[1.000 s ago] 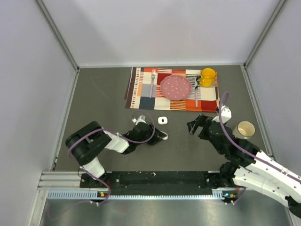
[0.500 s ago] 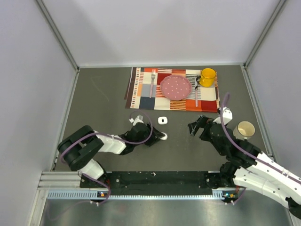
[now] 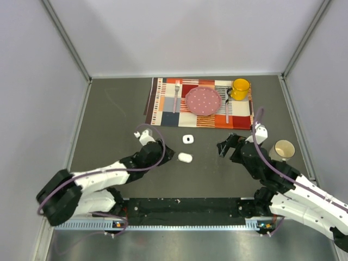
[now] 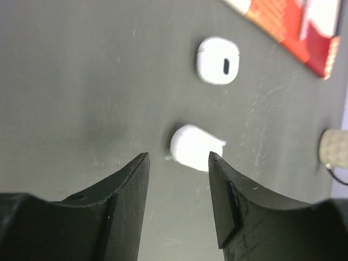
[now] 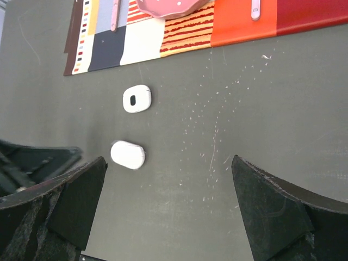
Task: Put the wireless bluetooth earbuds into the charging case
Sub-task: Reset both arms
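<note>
Cases are lying two in number on the dark table (image 3: 109,125), both white and pebble-shaped, in the middle of the top view just below the placemat. The slotted case (image 3: 188,139) is sitting upper of the two, its long axis running left to right in the frame and its short dark slot lying crosswise to that axis. The plain case (image 3: 185,157) is resting just below it, apart from it, its long axis also running roughly left to right, dipping a little to the right in the right wrist view. The earbuds are showing too small to tell from the cases in any view. Two arms are reaching in from the bottom of the frame. The left pincer (image 3: 169,156) is standing with its jaws parted and nothing between them, the plain case lying just beyond the fingertips and slightly toward the right one in the left wrist view, apart from both. The right pincer (image 3: 225,142) is hanging spread wide with nothing in it, well to the right of both cases. One striped placemat (image 3: 163,109) is lying in the upper middle, carrying one pink dotted plate (image 3: 204,100), one fork (image 3: 176,95) to the plate's left, one further utensil (image 3: 227,109) to its right and one yellow mug (image 3: 240,88) at its upper right corner. One pale cup (image 3: 283,148) is standing on the table at the right.
</note>
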